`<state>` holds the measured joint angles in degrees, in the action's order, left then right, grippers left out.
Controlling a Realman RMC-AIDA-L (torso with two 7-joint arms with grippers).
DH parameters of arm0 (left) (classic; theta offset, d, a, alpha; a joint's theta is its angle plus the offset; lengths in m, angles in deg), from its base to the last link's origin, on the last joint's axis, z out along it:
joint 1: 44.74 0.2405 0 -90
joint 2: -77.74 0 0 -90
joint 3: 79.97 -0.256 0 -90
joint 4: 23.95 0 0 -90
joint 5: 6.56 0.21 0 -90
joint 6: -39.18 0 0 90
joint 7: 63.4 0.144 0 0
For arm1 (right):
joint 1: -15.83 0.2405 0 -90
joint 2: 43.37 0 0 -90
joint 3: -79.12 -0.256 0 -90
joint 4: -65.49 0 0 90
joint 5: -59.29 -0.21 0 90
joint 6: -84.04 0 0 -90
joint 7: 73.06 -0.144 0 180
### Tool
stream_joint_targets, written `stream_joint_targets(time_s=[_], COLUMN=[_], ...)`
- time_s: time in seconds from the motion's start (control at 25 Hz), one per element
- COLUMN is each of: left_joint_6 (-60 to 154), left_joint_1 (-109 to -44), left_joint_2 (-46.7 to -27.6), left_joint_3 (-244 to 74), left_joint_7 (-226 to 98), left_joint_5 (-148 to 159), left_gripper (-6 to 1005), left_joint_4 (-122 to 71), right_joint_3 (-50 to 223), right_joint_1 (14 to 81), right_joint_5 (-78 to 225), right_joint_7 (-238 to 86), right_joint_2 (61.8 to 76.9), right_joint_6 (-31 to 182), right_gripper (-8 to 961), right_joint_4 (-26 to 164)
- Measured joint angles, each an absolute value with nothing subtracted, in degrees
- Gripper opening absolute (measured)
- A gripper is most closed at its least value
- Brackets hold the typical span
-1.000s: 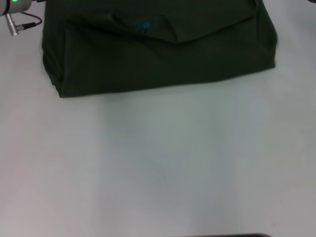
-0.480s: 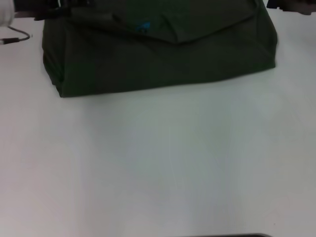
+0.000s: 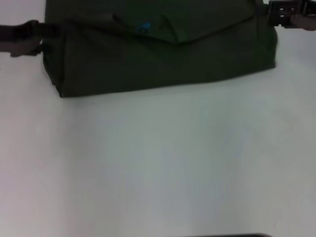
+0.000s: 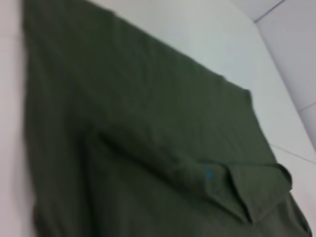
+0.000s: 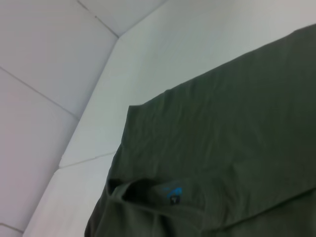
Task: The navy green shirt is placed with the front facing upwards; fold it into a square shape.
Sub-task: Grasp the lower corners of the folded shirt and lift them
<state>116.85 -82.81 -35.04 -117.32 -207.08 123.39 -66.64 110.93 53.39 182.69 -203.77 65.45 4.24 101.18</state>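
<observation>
The navy green shirt lies folded into a wide dark block at the far side of the table, with a flap of cloth and a small blue neck mark on top. No lettering shows. My left gripper is a dark shape at the shirt's left edge. My right gripper sits at the shirt's right edge. The left wrist view looks along the shirt and its folded flap. In the right wrist view, the shirt shows its collar and dark neck label.
The white table stretches bare from the shirt toward me. A dark strip lies at the near edge. Pale wall panels rise behind the table's far side.
Both grippers have come into the head view: the left one reached the shirt's left edge, the right one came to its right edge. The shirt has not moved.
</observation>
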Motion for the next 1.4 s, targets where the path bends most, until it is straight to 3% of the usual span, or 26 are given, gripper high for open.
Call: stream_joint_targets(time_s=[0.32,1.4], left_joint_6=[116.8,109.8], left_joint_1=[-82.5,-84.8], left_joint_2=[-34.67,-36.48], left_joint_3=[-117.5,-119.0], left_joint_7=[-208.6,-209.9], left_joint_5=[126.3,131.4], left_gripper=[827,827], left_joint_4=[-62.6,-55.5], right_joint_3=[111.0,110.8], right_joint_1=[52.5,51.7], right_joint_5=[182.7,182.6], right_joint_7=[-203.8,-203.6], right_joint_2=[65.49,65.78], right_joint_6=[2.8,2.8], right_gripper=[737,737], right_joint_4=[101.2,101.2])
